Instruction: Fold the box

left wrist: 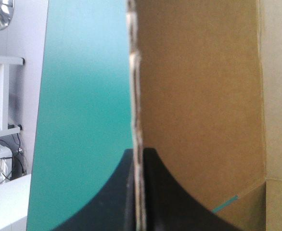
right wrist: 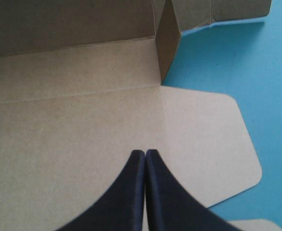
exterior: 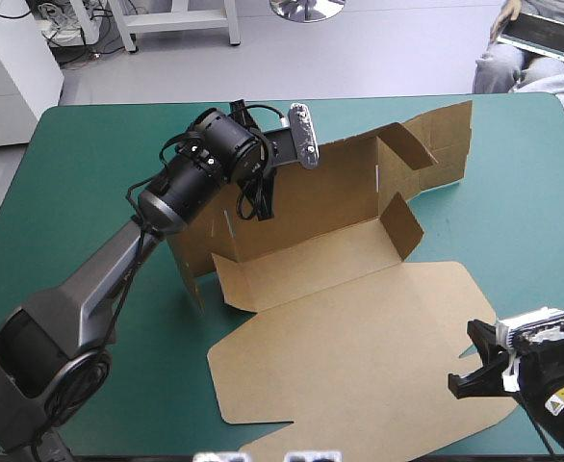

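The brown cardboard box (exterior: 359, 318) is sitting midway on the teal-green worktop (exterior: 523, 212). The left black pincer (exterior: 261, 204) is pinching its wall at ten o'clock. The right black pincer (exterior: 476, 373) is hanging closed over its lid at four o'clock.

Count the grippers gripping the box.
1: the left gripper pinches a raised wall of the box; the right gripper, fingers shut, is over its flat lid, holding nothing.

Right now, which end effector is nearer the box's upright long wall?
Left. The left end effector grips the edge of the upright long wall, with the board between its fingers. The right end effector, shut, hovers over the flat lid panel, well away from that wall.
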